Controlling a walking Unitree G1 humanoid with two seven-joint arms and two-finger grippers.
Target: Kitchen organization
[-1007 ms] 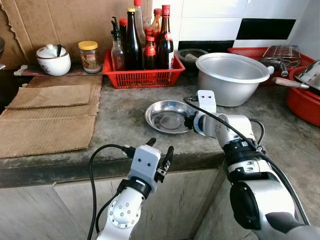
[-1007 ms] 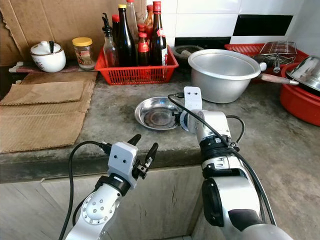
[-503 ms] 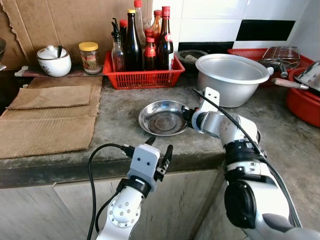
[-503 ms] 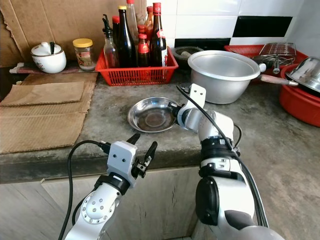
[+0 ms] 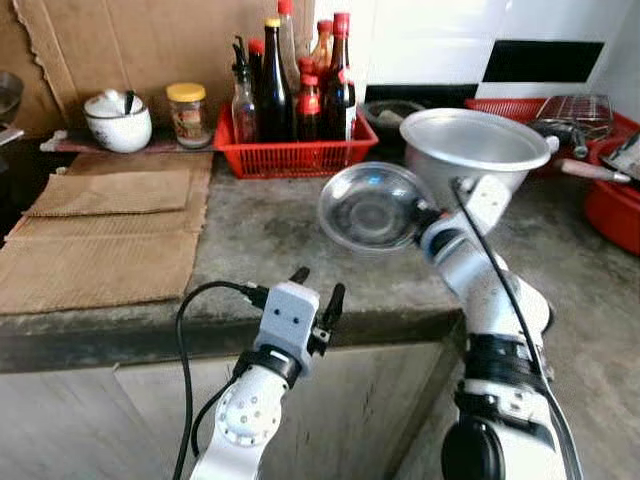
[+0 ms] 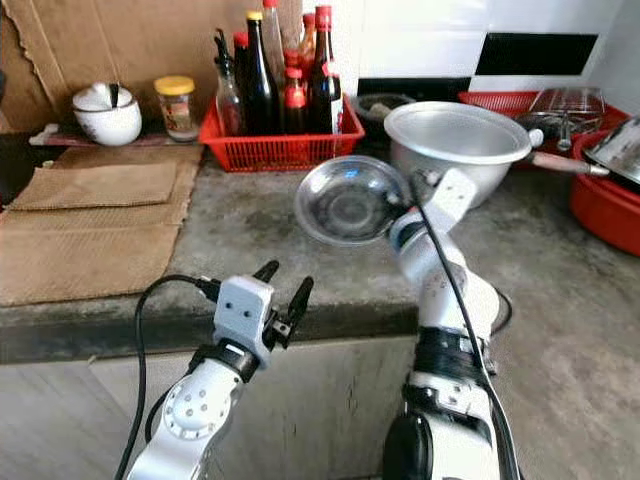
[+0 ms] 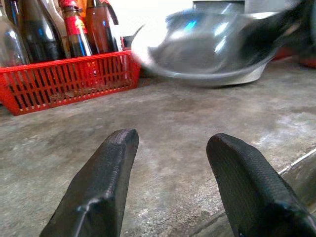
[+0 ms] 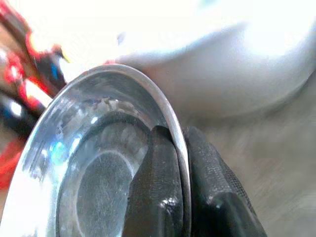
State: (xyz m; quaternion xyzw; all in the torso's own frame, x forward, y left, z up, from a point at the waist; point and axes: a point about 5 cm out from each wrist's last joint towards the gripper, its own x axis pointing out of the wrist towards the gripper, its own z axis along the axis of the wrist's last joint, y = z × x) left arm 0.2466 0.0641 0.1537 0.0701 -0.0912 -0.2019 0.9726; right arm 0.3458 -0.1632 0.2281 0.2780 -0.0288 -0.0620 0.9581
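Right gripper (image 8: 180, 163) jaws pinch steel dish (image 5: 372, 206) by its rim, tilted above bench (image 5: 250, 230), beside big pot (image 5: 480, 150). Left gripper (image 5: 315, 292) jaws wide, empty, farther off.

The dish (image 7: 212, 49) is smeared with motion blur in the left wrist view — its rim has no clean edge there. In the right wrist view the pot (image 8: 232, 74) behind it is blown out to white, and the bottles (image 8: 29, 84) are just red and dark smudges. The dish's rim hides where the right gripper (image 5: 425, 215) meets it in the head views, and the dish covers part of the pot's near wall. The red tub (image 5: 610, 200) is cut off by the edge — can't read any bottle labels either.
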